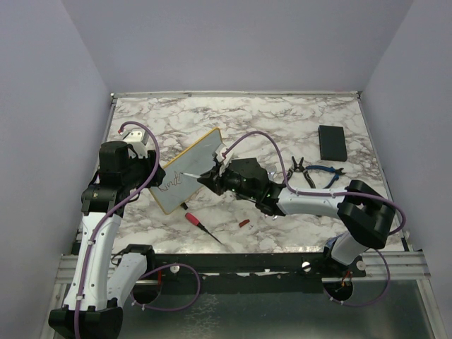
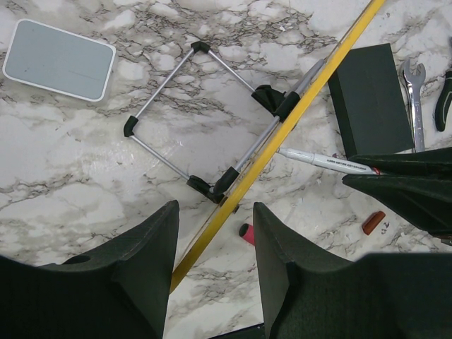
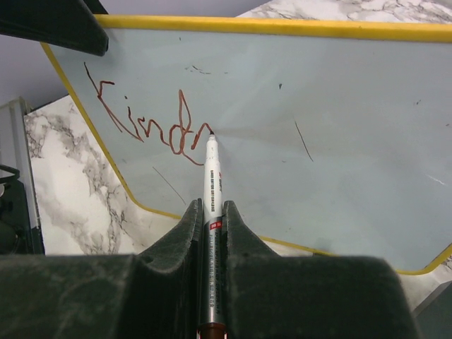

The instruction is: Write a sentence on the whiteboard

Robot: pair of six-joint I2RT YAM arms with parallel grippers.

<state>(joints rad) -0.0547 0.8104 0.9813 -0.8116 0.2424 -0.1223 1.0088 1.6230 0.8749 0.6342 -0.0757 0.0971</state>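
the whiteboard [image 3: 318,127] stands tilted above the left-centre of the marble table [image 1: 282,120], its yellow-framed edge running between the fingers [image 2: 152,261] of the left gripper [image 2: 215,210]; those jaws stand partly apart, and whether they clamp the board cannot be told. the right gripper [image 3: 212,206] is closed tight on a white marker [image 3: 212,176], the barrel lying along the slot between its jaws and the tip touching the board's pale face. the sentence [image 3: 152,123] so far is one reddish-brown cursive string near the board's left end, and the tip rests at its last stroke. a folded wire stand [image 2: 198,120] lies on the table below the board. near the front edge lie a red-handled screwdriver [image 1: 198,222] and a small red cap [image 1: 244,223]; a black slab [image 1: 332,141] and blue-handled pliers [image 1: 321,175] sit at the right
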